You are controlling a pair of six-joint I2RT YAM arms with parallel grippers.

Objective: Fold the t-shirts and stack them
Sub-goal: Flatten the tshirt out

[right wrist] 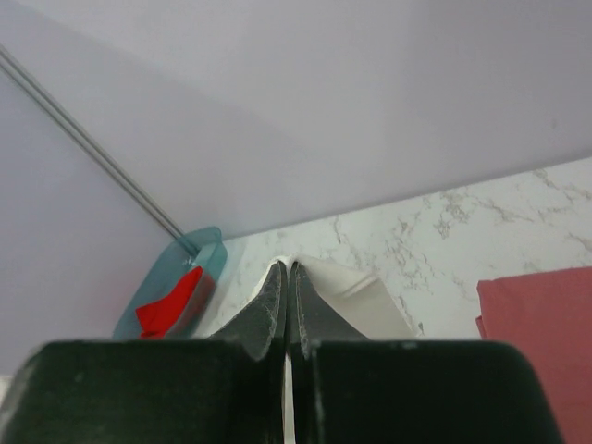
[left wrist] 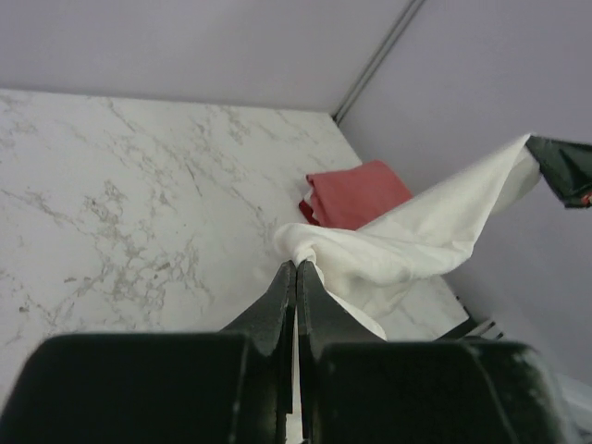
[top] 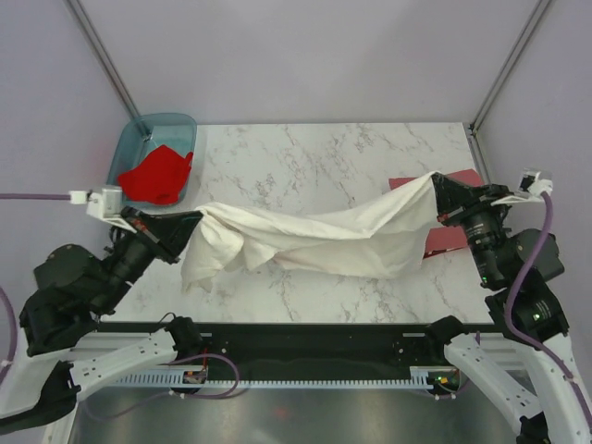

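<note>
The white t-shirt [top: 319,239] hangs stretched across the table between my two grippers, sagging in the middle; its print does not show. My left gripper [top: 198,218] is shut on its left end, seen in the left wrist view [left wrist: 297,265] with cloth [left wrist: 388,250] bunched at the tips. My right gripper [top: 437,182] is shut on its right end, also in the right wrist view [right wrist: 289,266]. The dull brick-red t-shirt [top: 453,231] lies folded at the right edge, partly under the white one. The bright red t-shirt [top: 157,176] lies in the teal tub.
The translucent teal tub [top: 139,139] stands at the back left corner. Grey walls and metal frame posts [top: 102,55] enclose the marble table [top: 314,157]. A black rail runs along the table's near edge [top: 305,338].
</note>
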